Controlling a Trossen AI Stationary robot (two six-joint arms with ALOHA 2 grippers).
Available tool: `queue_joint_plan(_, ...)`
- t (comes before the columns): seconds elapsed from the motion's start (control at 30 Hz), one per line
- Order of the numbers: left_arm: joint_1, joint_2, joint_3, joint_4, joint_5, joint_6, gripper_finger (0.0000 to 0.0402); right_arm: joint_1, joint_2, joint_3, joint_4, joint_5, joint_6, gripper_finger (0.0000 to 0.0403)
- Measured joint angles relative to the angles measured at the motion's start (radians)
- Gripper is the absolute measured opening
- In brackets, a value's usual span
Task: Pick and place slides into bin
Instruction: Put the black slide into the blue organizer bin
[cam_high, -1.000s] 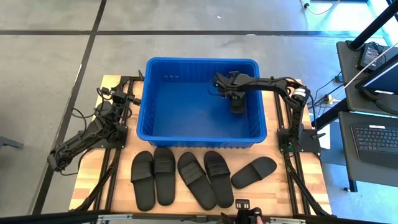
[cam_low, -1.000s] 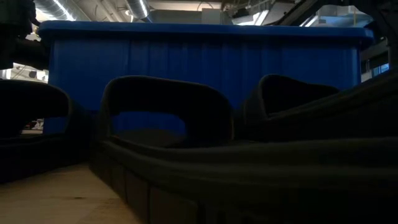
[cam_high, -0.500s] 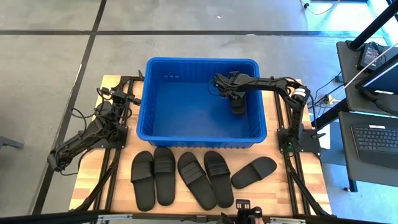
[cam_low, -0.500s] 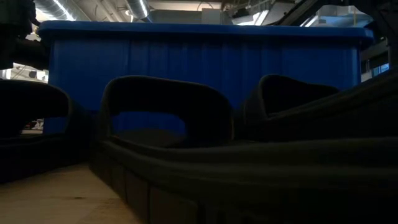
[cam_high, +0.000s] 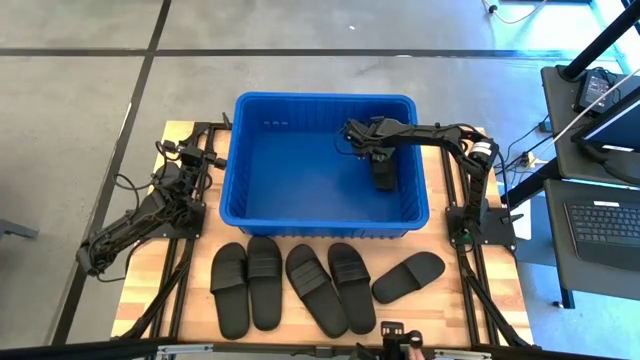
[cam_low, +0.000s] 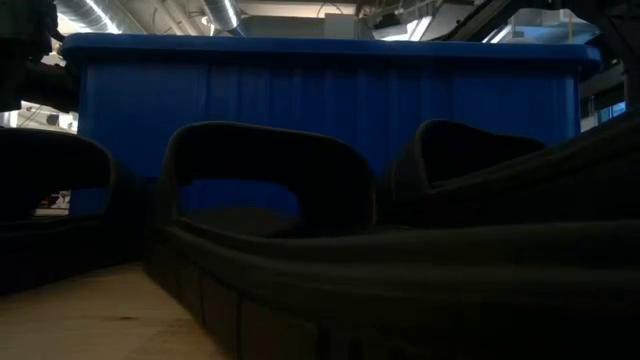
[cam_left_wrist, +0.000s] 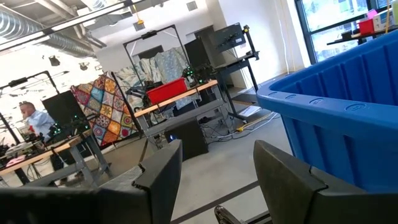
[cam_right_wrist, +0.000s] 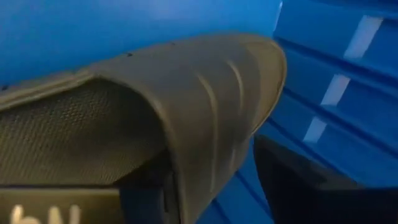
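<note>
The right pincer (cam_high: 381, 163) hangs inside the bin (cam_high: 250, 205), near its right wall, with a slide (cam_right_wrist: 186, 112) right at its fingers; the jaws look parted, so the slide seems freed rather than pinched. Five slides (cam_high: 325, 285) lie in a row along the bench's front edge, long axes mostly front to back, the rightmost slide (cam_high: 408, 276) angled. That one lies nearest the right arm. The left pincer (cam_left_wrist: 217, 180) waits spread at the bin's left.

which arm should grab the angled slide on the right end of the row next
Right, probably. The angled slide lies on its side of the table, below the bin. The right gripper is over the bin, letting go of a slide. The left gripper waits far across.
</note>
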Motion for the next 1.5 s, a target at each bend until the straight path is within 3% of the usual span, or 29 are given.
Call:
queue_joint_plan(0.43,0.000,0.000,0.000,0.000,0.000,0.000,0.0195,-0.003,0.000,0.000,-0.031,-0.056,0.080,0.0288)
queue_joint_plan(0.97,0.000,0.000,0.000,0.000,0.000,0.000,0.0195,0.019,-0.004,0.000,-0.102,-0.059,0.089,0.0292)
queue_joint_plan(1.27,0.000,0.000,0.000,0.000,0.000,0.000,0.0195,0.057,-0.079,0.002,-0.126,-0.065,0.168,0.0292)
queue_joint_plan(1.5,0.000,0.000,0.000,0.000,0.000,0.000,0.0195,0.103,-0.159,0.011,-0.245,-0.124,0.302,0.0292)
